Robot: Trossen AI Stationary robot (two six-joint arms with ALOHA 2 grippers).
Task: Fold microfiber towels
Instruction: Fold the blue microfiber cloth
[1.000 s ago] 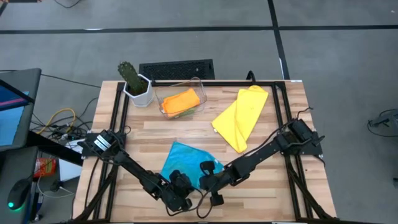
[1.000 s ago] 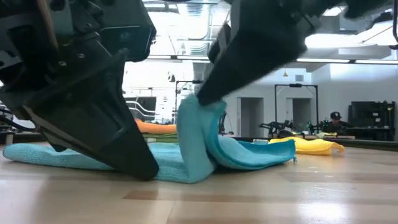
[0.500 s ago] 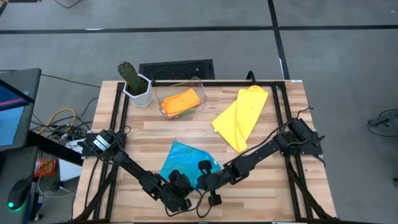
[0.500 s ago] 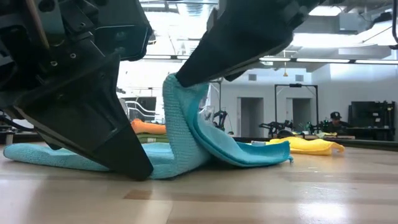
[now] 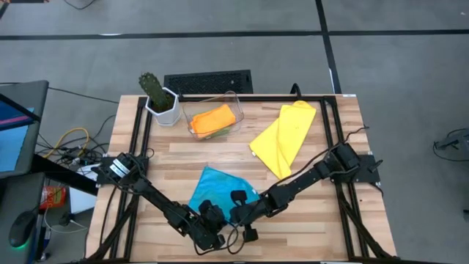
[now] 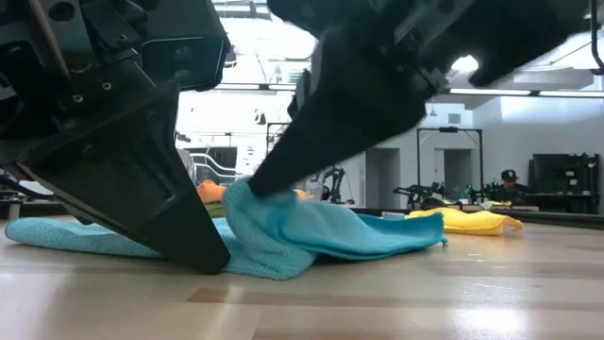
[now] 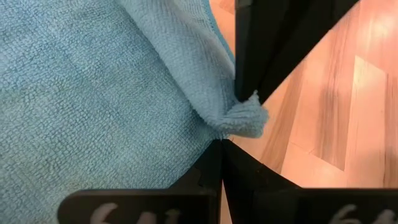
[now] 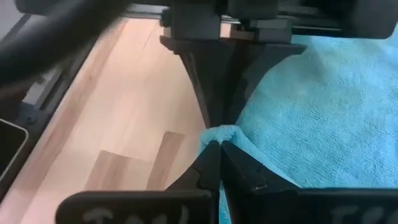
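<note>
Light blue towel (image 5: 212, 192) lies on the wooden surface (image 5: 322, 227), near its front edge, w/ one corner doubled back over itself. Both grippers meet at that corner. Right gripper (image 8: 219, 144) has its jaws pinching the bunched corner tip: a small tuft of blue pokes out between them in the right wrist view, and the low view shows the fold (image 6: 283, 231) pressed low against the rest of the cloth. Left gripper (image 7: 222, 142) sits tip to tip w/ it, jaws pressed together, tips down on the surface at the towel's edge; can't see any cloth caught in them.

Rel. to the blue towel: yellow towel (image 5: 284, 138) lies further back and to the right, well apart, a long folded shape set diagonally. Clear plastic bin (image 5: 212, 116) stands straight behind it near the back edge, w/ a folded orange towel (image 5: 213, 119) on top inside and a strip of green cloth under it. Potted cactus (image 5: 157, 95) in a white pot is just left of the bin.
</note>
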